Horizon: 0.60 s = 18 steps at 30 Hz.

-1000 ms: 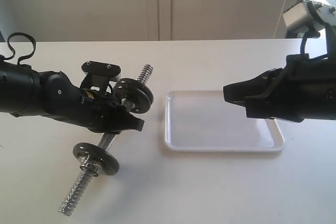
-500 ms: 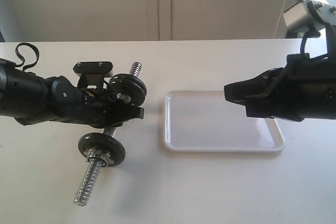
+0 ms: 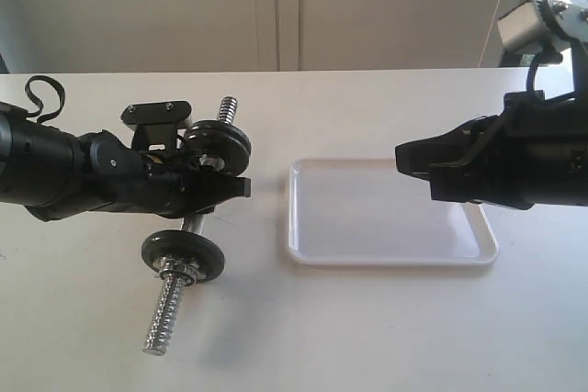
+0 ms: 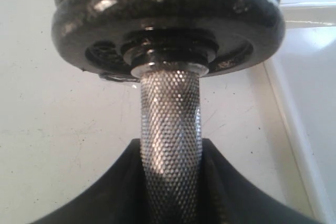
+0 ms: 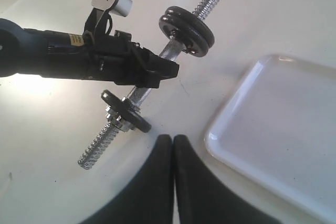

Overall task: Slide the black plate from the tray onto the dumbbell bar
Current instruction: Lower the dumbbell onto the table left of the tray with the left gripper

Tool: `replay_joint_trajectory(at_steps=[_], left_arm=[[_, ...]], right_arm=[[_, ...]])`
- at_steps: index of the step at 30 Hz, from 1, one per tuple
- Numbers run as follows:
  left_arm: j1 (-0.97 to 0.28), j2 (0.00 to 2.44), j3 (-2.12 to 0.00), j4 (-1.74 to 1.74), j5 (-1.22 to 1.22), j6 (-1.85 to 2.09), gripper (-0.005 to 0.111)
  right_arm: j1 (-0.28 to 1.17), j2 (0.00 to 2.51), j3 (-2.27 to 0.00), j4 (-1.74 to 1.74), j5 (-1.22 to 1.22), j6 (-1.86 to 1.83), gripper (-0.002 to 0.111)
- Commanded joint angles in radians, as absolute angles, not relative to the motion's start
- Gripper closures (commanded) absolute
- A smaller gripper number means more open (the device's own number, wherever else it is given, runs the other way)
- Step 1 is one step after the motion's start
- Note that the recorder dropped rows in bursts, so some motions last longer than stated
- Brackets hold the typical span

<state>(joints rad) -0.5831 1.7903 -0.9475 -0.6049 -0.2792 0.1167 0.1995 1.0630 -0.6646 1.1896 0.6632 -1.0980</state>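
Observation:
My left gripper (image 3: 219, 192) is shut on the knurled middle of the dumbbell bar (image 3: 169, 306), holding it just above the table. Two stacked black plates (image 3: 221, 145) sit on the bar's far end; close up they (image 4: 168, 19) press against the collar above the knurled grip (image 4: 169, 114). A single black disc with a silver star nut (image 3: 184, 257) sits toward the near threaded end. The white tray (image 3: 386, 258) holds nothing. My right gripper (image 3: 401, 156) hovers shut and empty over the tray's right part, and its fingertips (image 5: 173, 139) show pressed together.
The table is white, with a wall and cabinet doors behind it. The tray's rim (image 4: 299, 140) lies close beside the held bar. A camera bracket (image 5: 113, 2) stands on the left wrist.
The left gripper has swung the bar so it points more straight away, with its far end shifted left and its near end right. The right arm has barely moved.

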Motion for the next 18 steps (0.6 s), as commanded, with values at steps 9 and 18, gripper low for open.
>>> replay_joint_trajectory(at_steps=[9,18], left_arm=[[-0.583,1.741,-0.99,-0.688,-0.519,0.139,0.107],[-0.583,1.779,-0.99,-0.688,-0.503,0.137,0.107]], right_arm=[[0.194,1.057,-0.649,1.191,0.654,-1.097,0.108],[0.194,1.057,-0.649,1.191,0.652,-1.095,0.108]])
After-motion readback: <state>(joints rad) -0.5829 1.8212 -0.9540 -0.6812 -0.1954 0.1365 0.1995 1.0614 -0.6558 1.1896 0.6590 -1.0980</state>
